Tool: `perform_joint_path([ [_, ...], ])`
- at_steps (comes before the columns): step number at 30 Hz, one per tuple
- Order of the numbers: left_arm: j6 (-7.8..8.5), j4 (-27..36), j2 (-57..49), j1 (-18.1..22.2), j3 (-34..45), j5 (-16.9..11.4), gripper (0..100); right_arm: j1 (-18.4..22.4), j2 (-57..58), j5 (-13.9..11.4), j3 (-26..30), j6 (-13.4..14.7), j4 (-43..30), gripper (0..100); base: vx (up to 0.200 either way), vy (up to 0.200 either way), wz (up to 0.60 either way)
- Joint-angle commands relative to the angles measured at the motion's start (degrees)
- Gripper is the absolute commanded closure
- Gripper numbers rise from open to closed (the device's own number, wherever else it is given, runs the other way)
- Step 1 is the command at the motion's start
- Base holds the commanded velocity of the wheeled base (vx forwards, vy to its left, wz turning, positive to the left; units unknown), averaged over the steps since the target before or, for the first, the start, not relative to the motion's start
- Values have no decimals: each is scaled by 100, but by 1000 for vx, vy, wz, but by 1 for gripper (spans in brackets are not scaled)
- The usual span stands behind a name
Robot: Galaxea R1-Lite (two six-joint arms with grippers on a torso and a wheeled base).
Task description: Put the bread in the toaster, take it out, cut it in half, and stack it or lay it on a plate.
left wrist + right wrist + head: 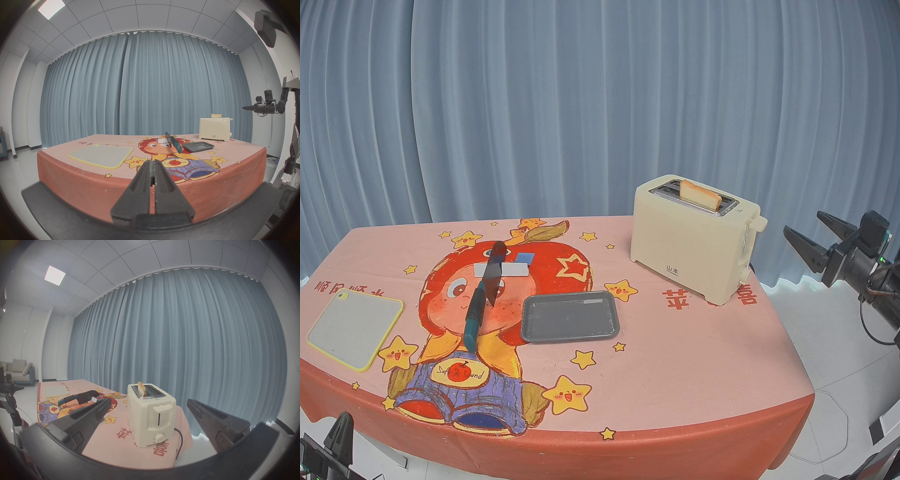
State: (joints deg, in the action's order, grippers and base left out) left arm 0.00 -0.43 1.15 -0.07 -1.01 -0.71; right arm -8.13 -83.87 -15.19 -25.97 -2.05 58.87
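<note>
A slice of bread [700,194] stands upright in a slot of the cream toaster [694,240] at the table's back right, its top poking out. My right gripper [802,222] hangs open off the table's right edge, level with the toaster and apart from it. In the right wrist view its fingers [93,413] frame the toaster [153,418] and the bread [142,389] from a distance. My left gripper [152,162] is shut on nothing, low in front of the table's front left corner [341,431]. A grey plate [570,316] lies mid-table.
A knife [484,294] with a teal handle rests tilted on a small white stand left of the plate. A grey cutting board with a yellow rim [353,326] lies at the table's left end. Blue curtains hang behind the table.
</note>
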Motion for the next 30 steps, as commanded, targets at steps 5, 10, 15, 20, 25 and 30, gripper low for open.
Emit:
perform_joint_path([
  [5,0,-1,0,-1,101,0,100,312,205,7,408,-6,11,0,0,0,0],
  [10,0,-1,0,-1,101,0,100,277,196,7,593,-41,11,0,0,0,0],
  [15,0,-1,0,-1,101,0,100,145,187,25,707,-50,11,0,0,0,0],
  [20,0,-1,0,-1,101,0,100,119,205,16,725,-50,11,0,0,0,0],
  [25,0,-1,0,-1,101,0,100,119,143,16,760,-59,11,0,0,0,0],
  [30,0,-1,0,-1,101,0,100,119,152,16,768,-59,11,0,0,0,0],
])
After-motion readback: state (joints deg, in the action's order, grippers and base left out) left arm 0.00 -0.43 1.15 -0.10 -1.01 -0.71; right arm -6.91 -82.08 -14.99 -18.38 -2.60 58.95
